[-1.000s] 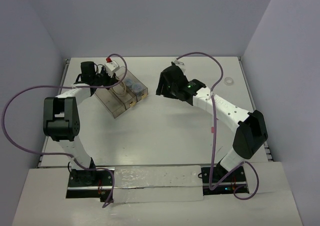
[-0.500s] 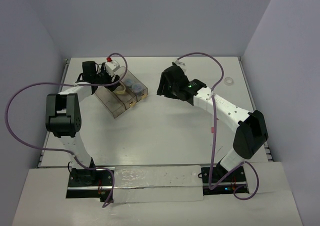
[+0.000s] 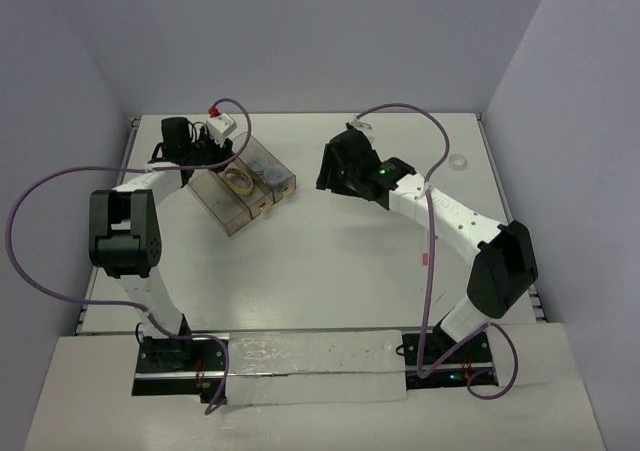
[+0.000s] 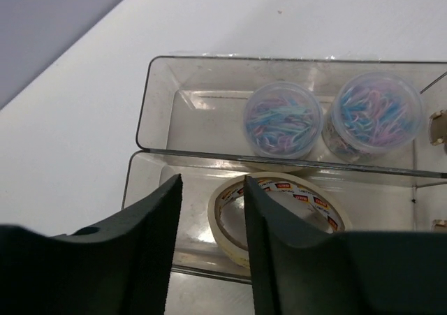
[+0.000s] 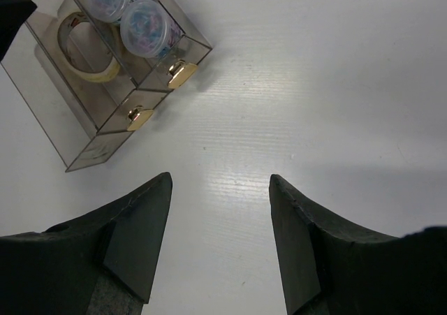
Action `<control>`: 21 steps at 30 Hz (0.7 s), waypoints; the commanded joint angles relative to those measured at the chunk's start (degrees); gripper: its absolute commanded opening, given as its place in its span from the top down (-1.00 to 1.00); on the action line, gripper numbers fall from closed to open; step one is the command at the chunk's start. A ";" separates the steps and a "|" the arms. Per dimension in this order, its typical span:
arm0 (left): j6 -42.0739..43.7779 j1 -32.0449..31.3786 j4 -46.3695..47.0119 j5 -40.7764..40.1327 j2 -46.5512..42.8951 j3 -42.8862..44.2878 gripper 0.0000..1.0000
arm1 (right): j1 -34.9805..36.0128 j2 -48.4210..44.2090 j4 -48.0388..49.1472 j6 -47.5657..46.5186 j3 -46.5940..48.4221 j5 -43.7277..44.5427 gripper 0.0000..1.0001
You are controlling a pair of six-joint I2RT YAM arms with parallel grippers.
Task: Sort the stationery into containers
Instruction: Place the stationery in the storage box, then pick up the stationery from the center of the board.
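Smooth white table (image 3: 330, 261); clear bins (image 4: 149, 102) hold tape ring (image 4: 293, 184); left jaws, right jaws parted, empty.

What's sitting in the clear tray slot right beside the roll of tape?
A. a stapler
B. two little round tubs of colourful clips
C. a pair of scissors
B: the left wrist view shows two round tubs of colourful clips side by side in the slot next to the tape roll.

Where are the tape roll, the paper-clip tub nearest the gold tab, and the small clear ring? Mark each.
Tape roll (image 4: 223, 224): left wrist view, on its outer band.
Paper-clip tub (image 4: 377, 109): left wrist view, middle of its lid.
Small clear ring (image 3: 453, 162): top external view, on its rim.
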 commanded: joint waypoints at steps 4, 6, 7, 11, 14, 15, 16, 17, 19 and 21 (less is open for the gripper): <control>-0.06 0.24 -1.40 -1.27 -3.39 1.23 0.17 | -6.00 -6.36 -0.36 -2.98 -3.21 -5.70 -0.30; -1.66 0.24 -2.14 -2.88 -3.73 1.87 0.14 | -8.55 -8.42 -3.08 -4.84 -3.96 -4.27 -0.30; -2.61 0.24 -1.64 -3.01 -4.23 1.62 0.10 | -9.90 -9.64 -3.72 -5.56 -4.58 -3.45 -0.31; -6.84 0.24 0.04 -1.30 -8.41 0.66 -0.03 | -17.86 -12.56 -6.07 -10.14 -7.44 -2.81 -0.47; -11.74 0.24 -1.70 -0.57 -10.30 2.20 -0.10 | -28.51 -8.87 -7.54 -12.22 -4.62 -2.70 -0.54; -13.12 0.24 -2.14 -0.50 -10.50 2.34 -0.10 | -31.63 -8.45 -7.66 -12.36 -4.28 -2.72 -0.55; -14.52 0.24 -2.68 -0.84 -11.38 2.41 -0.10 | -36.05 -3.93 -7.73 -12.23 -0.16 -3.06 -0.56; -15.21 0.24 -2.83 -0.94 -11.64 2.30 -0.10 | -37.22 -2.57 -7.75 -12.05 1.08 -3.49 -0.56; -15.82 0.24 -3.42 -1.18 -13.12 1.37 -0.10 | -44.38 5.18 -9.19 -10.82 7.71 -4.25 -0.55; -15.78 0.24 -4.16 -1.62 -14.15 0.48 -0.11 | -48.49 13.32 -12.16 -8.34 15.41 -4.99 -0.52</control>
